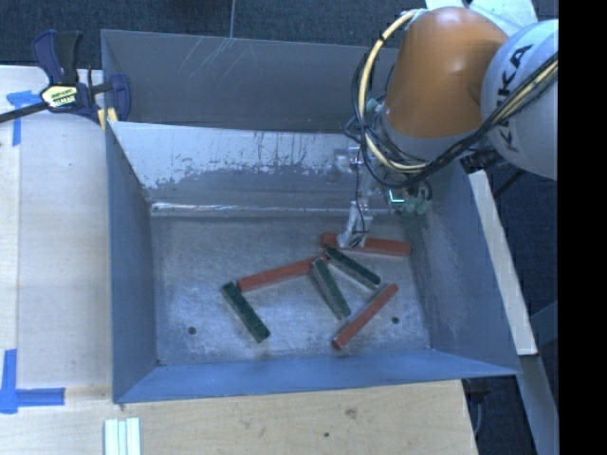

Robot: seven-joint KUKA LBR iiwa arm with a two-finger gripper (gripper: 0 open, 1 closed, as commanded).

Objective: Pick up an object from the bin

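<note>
Gripper point(358, 233) sits low over the left end of the red bar point(389, 247) at the back right of the bin point(128, 273) floor (can't tell if it's apart or closed); the bar looks light, stiff and smooth, so pinch across its narrow width.

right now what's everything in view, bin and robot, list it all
bin: one, grey metal, middle of the view
red-brown bars: three; back bar lies back right, below the gripper; middle bar lies tilted at the centre; front bar lies diagonally at front right
dark green bars: three; lone bar lies apart at front left; two lie close together among the red-brown ones, right of centre
gripper: one, silvery, over the left end of the back bar
arm: one, white with an orange cover and cables, reaching in from upper right
</note>
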